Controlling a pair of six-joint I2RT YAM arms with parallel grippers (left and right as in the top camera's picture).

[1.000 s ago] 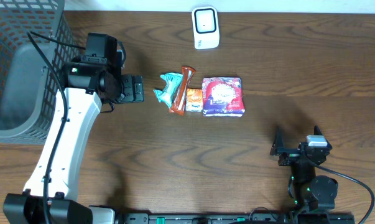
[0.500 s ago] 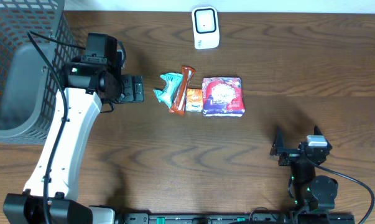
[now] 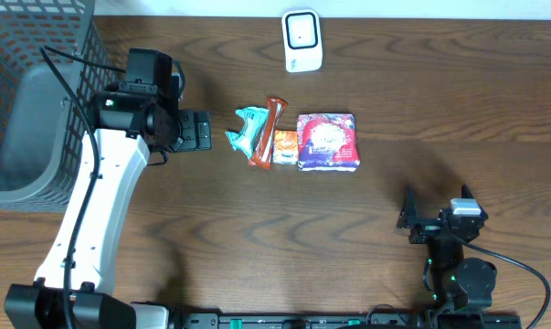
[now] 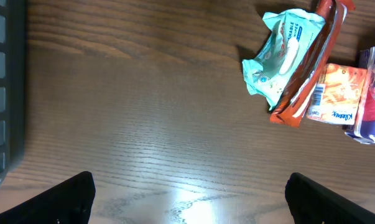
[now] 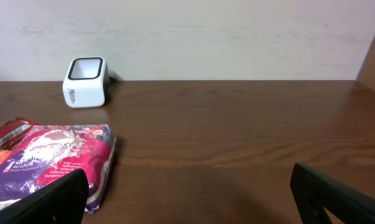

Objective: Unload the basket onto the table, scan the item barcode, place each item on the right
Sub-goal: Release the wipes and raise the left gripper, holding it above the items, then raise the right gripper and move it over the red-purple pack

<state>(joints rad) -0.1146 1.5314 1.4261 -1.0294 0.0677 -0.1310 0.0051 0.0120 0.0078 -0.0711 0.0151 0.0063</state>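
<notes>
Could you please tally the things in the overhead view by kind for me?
Packaged items: 4 (teal wipes packet, brown snack bar, orange tissue pack, purple packet)
Barcode scanner: 1
Grey basket: 1
Total: 6

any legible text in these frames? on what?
"Kleenex": orange tissue pack.
"SHABLE" (part of a word): teal wipes pack.
Red-brown bar wrapper: print too small to read.
Purple pack: print blurred.
White scanner: label too small to read.
</notes>
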